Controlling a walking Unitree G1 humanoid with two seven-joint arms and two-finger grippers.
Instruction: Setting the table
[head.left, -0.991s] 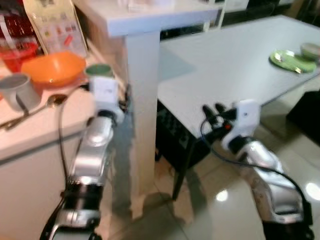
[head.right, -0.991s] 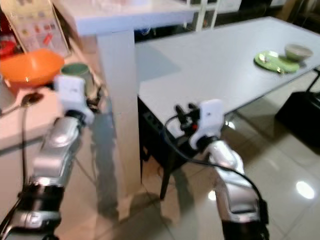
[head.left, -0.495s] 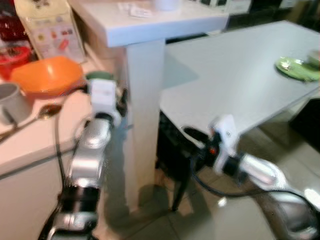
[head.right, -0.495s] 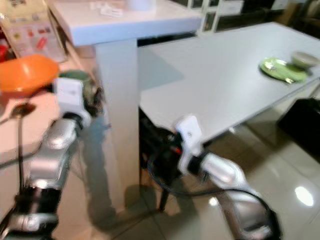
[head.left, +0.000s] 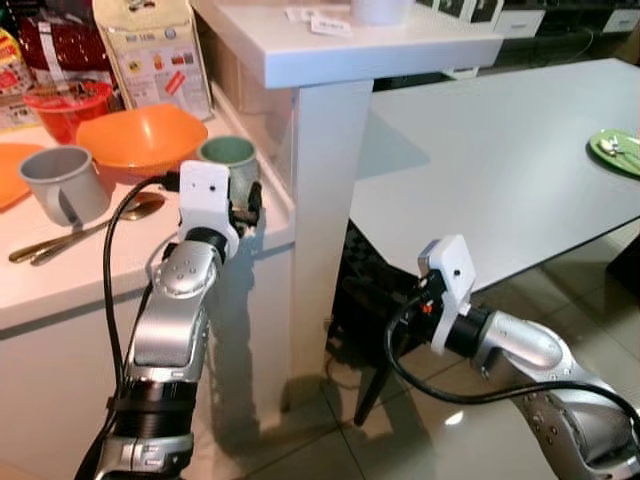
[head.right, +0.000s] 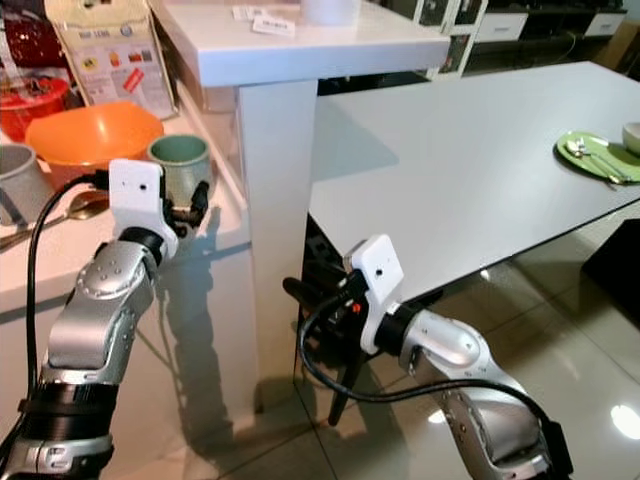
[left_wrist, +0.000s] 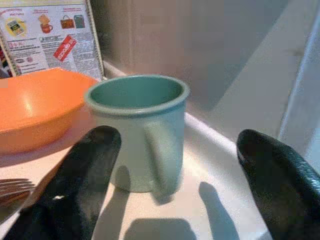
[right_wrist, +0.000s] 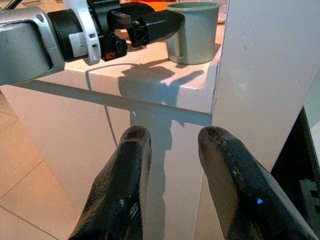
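My left end effector (left_wrist: 170, 190) is held level with the white tabletop (head.left: 100, 265), its two black fingers (left_wrist: 82, 175) spread wide and holding nothing. The green mug (left_wrist: 137, 130) stands upright straight ahead of it, near the tabletop's corner beside the white pillar (head.left: 325, 200), with its handle turned toward me and falling between my fingers. So the mug's long axis is vertical and my fingers flank it from the side; I judge a short, straight reach forward would bring them around the body. My right end effector (right_wrist: 172, 150) hangs lower, below the tabletop's edge, partly parted and empty, so the left arm is clearly nearer. An orange bowl (head.left: 140, 135) sits just behind the mug, close enough to nudge if I drift.
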